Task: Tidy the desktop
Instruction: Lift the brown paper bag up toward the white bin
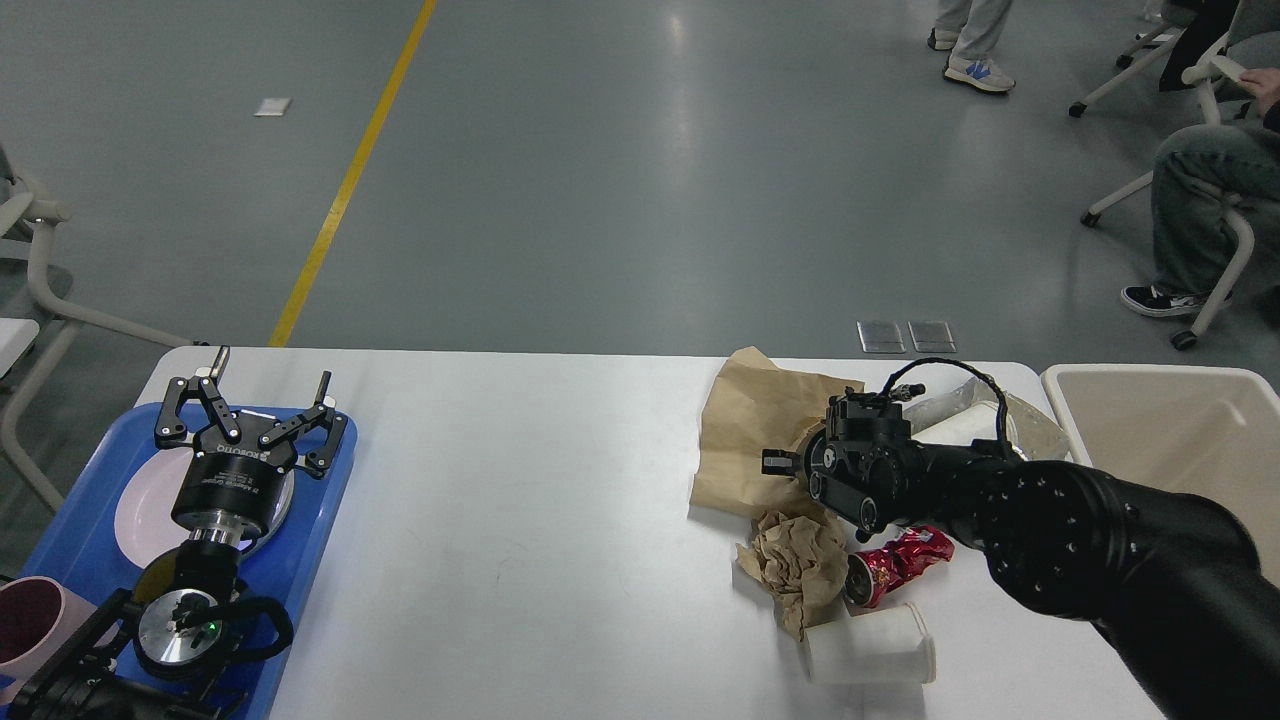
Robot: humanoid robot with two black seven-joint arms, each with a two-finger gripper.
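The white desktop (520,500) fills the lower half of the head view. On its right side lie a flat brown paper sheet (755,415), a crumpled brown paper ball (795,560), a crushed red can (900,565) and a white paper cup (868,645) on its side. My right gripper (785,463) points left, low over the brown sheet's near edge; it is seen end-on and dark, so its fingers cannot be told apart. My left gripper (270,375) is open and empty above the blue tray (70,540).
The blue tray at the left edge holds a white plate (135,510); a pink cup (30,620) stands at its near corner. A cream-white bin (1170,430) stands beside the table's right end. A white and clear wrapper (960,420) lies behind my right wrist. People and chairs are beyond.
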